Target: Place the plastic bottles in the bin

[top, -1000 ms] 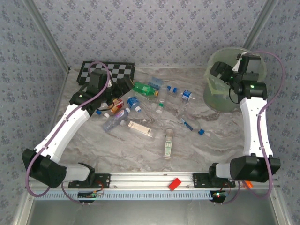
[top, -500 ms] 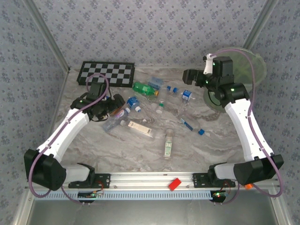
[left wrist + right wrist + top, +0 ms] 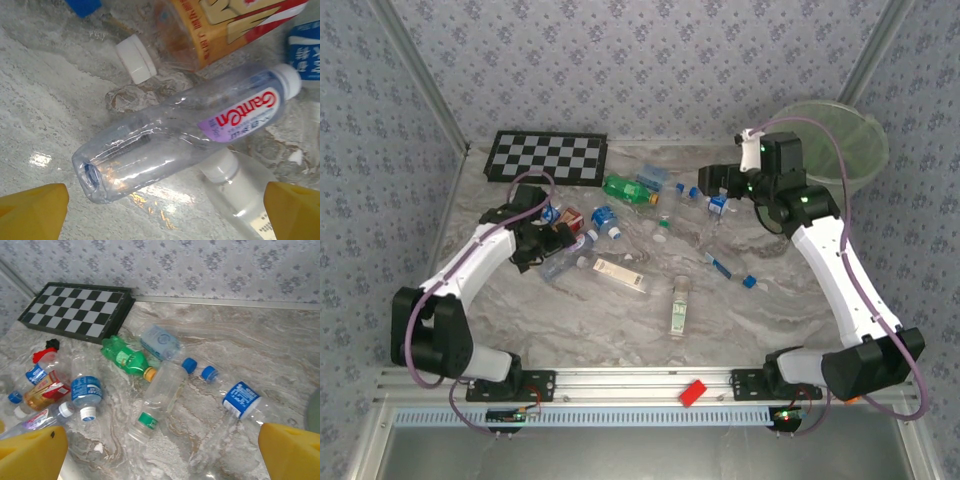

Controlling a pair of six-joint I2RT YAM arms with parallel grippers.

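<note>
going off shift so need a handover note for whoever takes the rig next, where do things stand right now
Left gripper: open, empty, poised over the clear purple-label bottle lying on the table.
Right gripper: open, empty, raised and facing the scattered plastic bottles.
Bin: far right corner; its contents cannot be read.
Done: nothing I can confirm.
Left: all bottles on the table, including the green bottle near the chequered board.

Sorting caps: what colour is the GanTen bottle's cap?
The cap is white, clearest in the left wrist view.
</note>
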